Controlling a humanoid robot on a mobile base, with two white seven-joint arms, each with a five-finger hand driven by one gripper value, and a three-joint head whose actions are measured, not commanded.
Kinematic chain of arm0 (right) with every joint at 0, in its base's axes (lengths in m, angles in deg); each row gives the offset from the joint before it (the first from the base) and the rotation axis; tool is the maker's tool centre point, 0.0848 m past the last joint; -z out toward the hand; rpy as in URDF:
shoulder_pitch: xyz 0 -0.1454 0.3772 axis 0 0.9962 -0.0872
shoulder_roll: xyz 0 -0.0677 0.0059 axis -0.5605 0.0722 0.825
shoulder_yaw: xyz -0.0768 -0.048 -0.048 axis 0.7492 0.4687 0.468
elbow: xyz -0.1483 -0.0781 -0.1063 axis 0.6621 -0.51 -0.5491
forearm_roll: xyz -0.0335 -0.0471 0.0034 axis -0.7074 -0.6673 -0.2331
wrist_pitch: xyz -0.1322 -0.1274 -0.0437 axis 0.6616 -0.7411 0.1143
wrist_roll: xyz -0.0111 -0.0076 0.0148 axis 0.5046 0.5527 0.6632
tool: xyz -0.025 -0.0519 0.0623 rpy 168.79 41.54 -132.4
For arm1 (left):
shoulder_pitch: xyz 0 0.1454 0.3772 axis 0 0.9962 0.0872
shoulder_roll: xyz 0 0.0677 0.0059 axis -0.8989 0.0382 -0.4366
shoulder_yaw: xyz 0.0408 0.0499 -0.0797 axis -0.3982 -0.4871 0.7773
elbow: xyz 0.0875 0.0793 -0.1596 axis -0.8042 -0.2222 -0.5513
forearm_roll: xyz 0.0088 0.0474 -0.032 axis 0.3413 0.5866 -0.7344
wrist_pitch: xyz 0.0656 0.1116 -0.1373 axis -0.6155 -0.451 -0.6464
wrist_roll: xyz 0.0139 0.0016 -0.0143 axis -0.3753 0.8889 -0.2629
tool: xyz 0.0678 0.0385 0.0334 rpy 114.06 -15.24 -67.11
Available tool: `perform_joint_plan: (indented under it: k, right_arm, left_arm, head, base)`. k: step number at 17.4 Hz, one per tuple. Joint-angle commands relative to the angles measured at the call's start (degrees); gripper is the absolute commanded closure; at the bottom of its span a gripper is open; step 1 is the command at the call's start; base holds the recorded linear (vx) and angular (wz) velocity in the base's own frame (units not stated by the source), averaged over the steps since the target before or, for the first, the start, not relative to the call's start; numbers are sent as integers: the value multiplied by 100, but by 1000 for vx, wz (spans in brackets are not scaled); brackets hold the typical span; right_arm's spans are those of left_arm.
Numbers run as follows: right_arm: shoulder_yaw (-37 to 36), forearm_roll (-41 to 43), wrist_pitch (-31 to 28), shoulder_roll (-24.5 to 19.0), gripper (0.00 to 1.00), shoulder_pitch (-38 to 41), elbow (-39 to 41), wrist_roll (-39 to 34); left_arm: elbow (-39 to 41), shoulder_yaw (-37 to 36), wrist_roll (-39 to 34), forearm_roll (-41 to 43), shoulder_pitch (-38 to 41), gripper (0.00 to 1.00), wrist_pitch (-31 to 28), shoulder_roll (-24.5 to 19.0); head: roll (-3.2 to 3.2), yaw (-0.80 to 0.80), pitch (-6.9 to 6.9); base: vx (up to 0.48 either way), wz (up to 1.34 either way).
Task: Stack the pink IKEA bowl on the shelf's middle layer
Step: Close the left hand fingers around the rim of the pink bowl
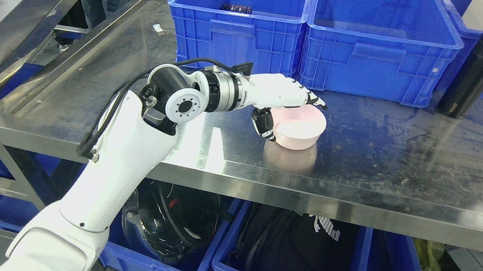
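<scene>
A pink bowl (301, 130) sits on the steel table (406, 146) near its middle. My left hand (288, 109) reaches in from the lower left and is open around the bowl's left rim, not yet holding it: the fingers (312, 99) lie over the rim's far side and the thumb (265, 123) is beside its near left wall. The bowl appears to rest on the table; its reflection shows below. The right arm is out of view.
Two blue crates (242, 20) (379, 46) stand behind the bowl at the table's back. A black flask (477, 72) stands upright at the back right. Blue bins with bags (291, 252) sit under the table. A steel shelf frame (21, 12) is at the left.
</scene>
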Motion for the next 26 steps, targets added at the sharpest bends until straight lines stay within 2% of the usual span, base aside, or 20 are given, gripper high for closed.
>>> perform_joint_plan:
  k: [1, 4, 11, 18, 26]
  right_arm:
    - [0, 0, 0, 100, 0, 17, 100, 2]
    - [0, 0, 0, 100, 0, 17, 100, 2]
    - [0, 0, 0, 100, 0, 18, 100, 2]
    - [0, 0, 0, 100, 0, 17, 100, 2]
    - [0, 0, 0, 100, 0, 17, 100, 2]
  left_arm:
    - [-800, -920, 492, 596, -955, 11, -71, 315]
    - [-1257, -1113, 783, 569, -1167, 6, -71, 332]
    - [-2136, -1061, 652, 578, -1141, 7, 95, 681]
    - [-2243, -1079, 669, 622, -1167, 13, 114, 681]
    - [-2813, -947, 555, 613, -1159, 27, 271, 681]
  head:
    - [0, 0, 0]
    - [0, 0, 0]
    - [0, 0, 0]
    - [0, 0, 0]
    - [0, 0, 0]
  base:
    - [0, 0]
    - [0, 0]
    - [0, 0]
    - [0, 0]
    - [0, 0]
